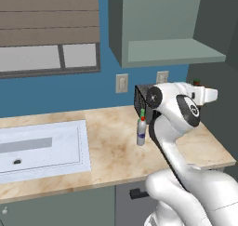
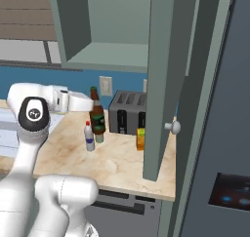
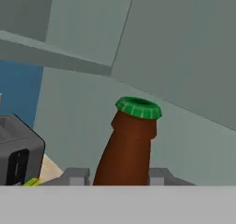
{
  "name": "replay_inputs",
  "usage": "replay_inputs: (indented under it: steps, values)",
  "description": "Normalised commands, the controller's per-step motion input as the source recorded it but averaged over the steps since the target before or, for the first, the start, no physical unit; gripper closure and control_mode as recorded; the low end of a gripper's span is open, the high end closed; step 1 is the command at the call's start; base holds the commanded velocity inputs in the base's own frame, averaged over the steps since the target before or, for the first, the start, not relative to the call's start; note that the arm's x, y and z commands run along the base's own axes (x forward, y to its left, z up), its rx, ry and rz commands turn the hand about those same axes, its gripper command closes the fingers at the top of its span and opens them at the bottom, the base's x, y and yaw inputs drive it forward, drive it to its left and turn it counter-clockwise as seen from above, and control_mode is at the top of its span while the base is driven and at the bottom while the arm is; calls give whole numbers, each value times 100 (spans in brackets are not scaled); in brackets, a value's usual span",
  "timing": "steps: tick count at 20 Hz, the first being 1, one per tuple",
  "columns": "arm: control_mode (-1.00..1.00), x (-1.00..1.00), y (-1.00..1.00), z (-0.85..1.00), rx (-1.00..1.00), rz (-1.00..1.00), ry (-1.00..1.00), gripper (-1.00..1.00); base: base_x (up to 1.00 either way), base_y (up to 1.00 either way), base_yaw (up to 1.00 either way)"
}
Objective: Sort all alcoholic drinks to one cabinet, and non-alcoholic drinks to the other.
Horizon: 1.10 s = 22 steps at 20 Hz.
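The tool (image 3: 119, 176) is clamped on the brown bottle (image 2: 97, 118), held in the air above the tabletop; next, seemingly, lift it into the open cabinet (image 2: 110, 55).

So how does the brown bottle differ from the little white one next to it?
The brown bottle is dark glass with a green cap; the white bottle is pale with a red cap. The brown bottle is clearly taller than the white bottle. The claw is shut on the brown bottle's neck, while the white bottle stands free on the counter. Both are upright, in front of the toaster.
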Motion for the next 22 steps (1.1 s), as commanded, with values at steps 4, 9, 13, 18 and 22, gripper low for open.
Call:
replay_inputs:
  steps: [4, 9, 13, 18, 22]
  values:
    - [-100, 0, -12, 68, 4, 20, -2, 100, 0, 0, 0]
    - [-100, 0, -2, 63, 2, 11, -2, 100, 0, 0, 0]
    - [-100, 0, 0, 48, 5, 4, -1, 100, 0, 0, 0]
    - [-100, 4, 0, 51, 6, 0, -4, 100, 0, 0, 0]
    - [-100, 16, 0, 52, 5, 0, -9, 100, 0, 0, 0]
